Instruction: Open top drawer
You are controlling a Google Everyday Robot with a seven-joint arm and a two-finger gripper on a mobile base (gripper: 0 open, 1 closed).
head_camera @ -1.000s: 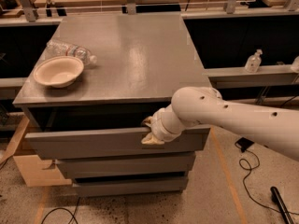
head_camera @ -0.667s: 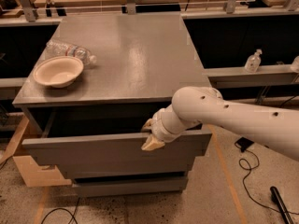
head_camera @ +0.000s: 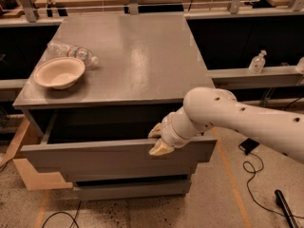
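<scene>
The top drawer (head_camera: 95,156) is a wide matte-grey flat front, pulled out from the grey cabinet so that a dark gap shows behind its top edge. My gripper (head_camera: 156,139) is at the end of the white arm that comes in from the right. It sits at the drawer front's top edge, right of centre, with one cream fingertip (head_camera: 160,148) over the front face and another (head_camera: 154,132) behind the edge. The two shorter drawer fronts (head_camera: 128,189) below stay closed.
On the cabinet top (head_camera: 133,56) at the left stand a cream bowl (head_camera: 59,72) and a lying clear plastic bottle (head_camera: 71,51). A cardboard box (head_camera: 28,175) sits on the floor at the left. Cables (head_camera: 251,175) lie on the floor at the right. A shelf holds a small bottle (head_camera: 257,61).
The top drawer has slid out toward the camera, and the dark gap behind its front has widened. My gripper has moved toward the camera with the drawer edge.
</scene>
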